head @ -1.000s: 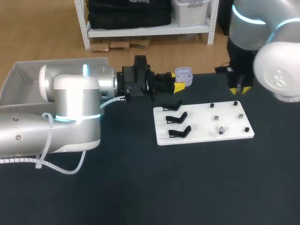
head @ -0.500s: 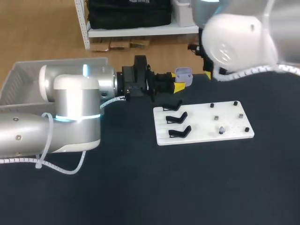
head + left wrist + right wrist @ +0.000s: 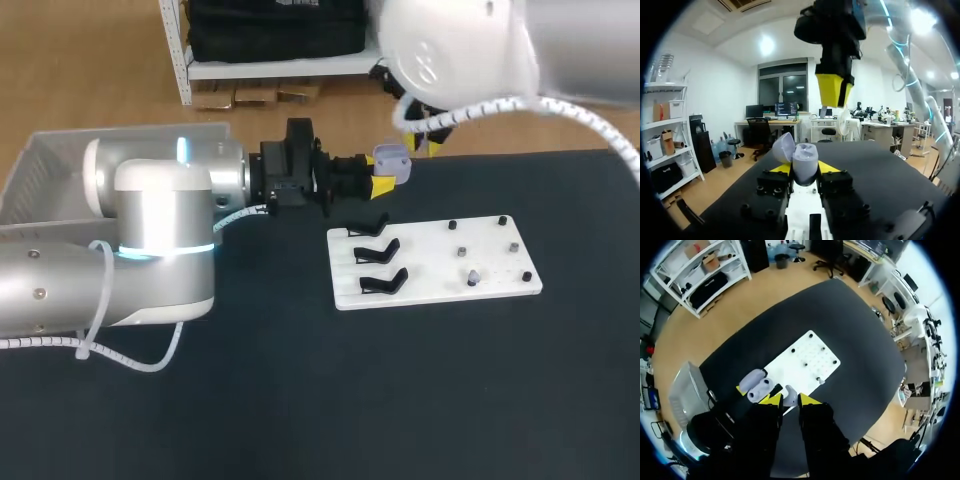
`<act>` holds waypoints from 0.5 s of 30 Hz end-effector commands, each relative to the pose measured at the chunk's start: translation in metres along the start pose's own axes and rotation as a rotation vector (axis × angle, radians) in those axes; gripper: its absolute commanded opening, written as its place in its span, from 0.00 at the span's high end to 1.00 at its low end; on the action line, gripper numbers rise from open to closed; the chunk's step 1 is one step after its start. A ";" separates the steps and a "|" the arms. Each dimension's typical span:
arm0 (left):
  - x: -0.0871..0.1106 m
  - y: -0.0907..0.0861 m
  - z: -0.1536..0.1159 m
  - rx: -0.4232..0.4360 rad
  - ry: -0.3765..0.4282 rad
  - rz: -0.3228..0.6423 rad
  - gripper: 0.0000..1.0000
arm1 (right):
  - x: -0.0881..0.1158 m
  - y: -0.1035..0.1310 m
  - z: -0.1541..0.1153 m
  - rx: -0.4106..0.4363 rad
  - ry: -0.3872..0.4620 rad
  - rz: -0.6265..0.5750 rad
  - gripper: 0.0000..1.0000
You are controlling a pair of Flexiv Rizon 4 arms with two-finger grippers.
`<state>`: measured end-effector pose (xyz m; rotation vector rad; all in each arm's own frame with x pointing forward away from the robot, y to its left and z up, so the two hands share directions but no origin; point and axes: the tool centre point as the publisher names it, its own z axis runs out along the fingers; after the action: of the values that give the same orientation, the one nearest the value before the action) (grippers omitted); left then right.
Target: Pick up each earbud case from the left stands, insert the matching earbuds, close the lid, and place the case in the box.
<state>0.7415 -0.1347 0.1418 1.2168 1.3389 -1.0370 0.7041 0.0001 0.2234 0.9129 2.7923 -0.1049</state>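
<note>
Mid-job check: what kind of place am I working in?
Probably a robotics lab bench: a dark table with a white stand board, a grey box, and the left hand holding an open earbud case.

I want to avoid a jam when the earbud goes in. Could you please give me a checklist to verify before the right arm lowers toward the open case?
1. Case grip: ok. The left gripper is shut on the earbud case, one yellow tip on each side.
2. Lid: ok. The lid is open and tilted back.
3. Earbud in hand: ok. The right gripper holds a small pale earbud.
4. Alignment: not ok. In the right wrist view the case lies beside the fingers, not under them.
5. Earbud orientation against its socket: cannot tell.
6. Socket empty: cannot tell.
</note>
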 end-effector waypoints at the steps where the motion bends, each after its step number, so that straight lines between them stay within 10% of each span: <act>1: 0.002 -0.001 0.000 -0.005 -0.008 0.004 1.00 | 0.000 0.019 0.001 0.099 0.028 -0.050 1.00; 15: 0.002 -0.001 0.000 -0.005 -0.008 0.004 1.00 | 0.000 0.026 0.017 0.149 0.067 -0.099 1.00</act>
<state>0.7415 -0.1346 0.1418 1.2168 1.3389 -1.0370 0.7162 0.0155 0.2069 0.8152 2.9150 -0.2488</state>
